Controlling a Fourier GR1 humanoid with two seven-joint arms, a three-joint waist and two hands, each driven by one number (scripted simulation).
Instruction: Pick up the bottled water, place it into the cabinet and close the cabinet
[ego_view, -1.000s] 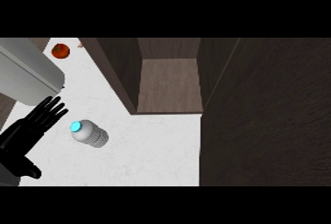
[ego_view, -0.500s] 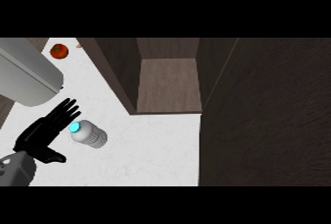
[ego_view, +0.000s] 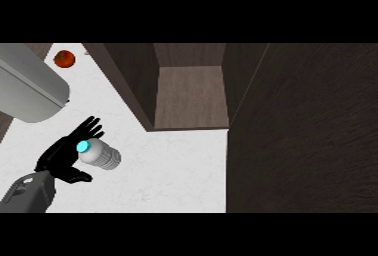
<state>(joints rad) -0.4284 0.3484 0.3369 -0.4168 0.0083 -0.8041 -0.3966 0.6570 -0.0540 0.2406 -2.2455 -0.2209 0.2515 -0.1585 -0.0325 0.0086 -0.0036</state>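
Bottle (ego_view: 100, 154) stands upright on the white counter (ego_view: 170, 165), left of the open cabinet (ego_view: 190, 95) | my left hand (ego_view: 65, 156) touches its blue cap (ego_view: 83, 146), fingers straight and spread | I see a tomato (ego_view: 65, 58) far behind.

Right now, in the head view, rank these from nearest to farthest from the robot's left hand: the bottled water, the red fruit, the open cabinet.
1. Bottled water, right beside the left hand.
2. Open cabinet, right of the hand.
3. Red fruit, upper left.
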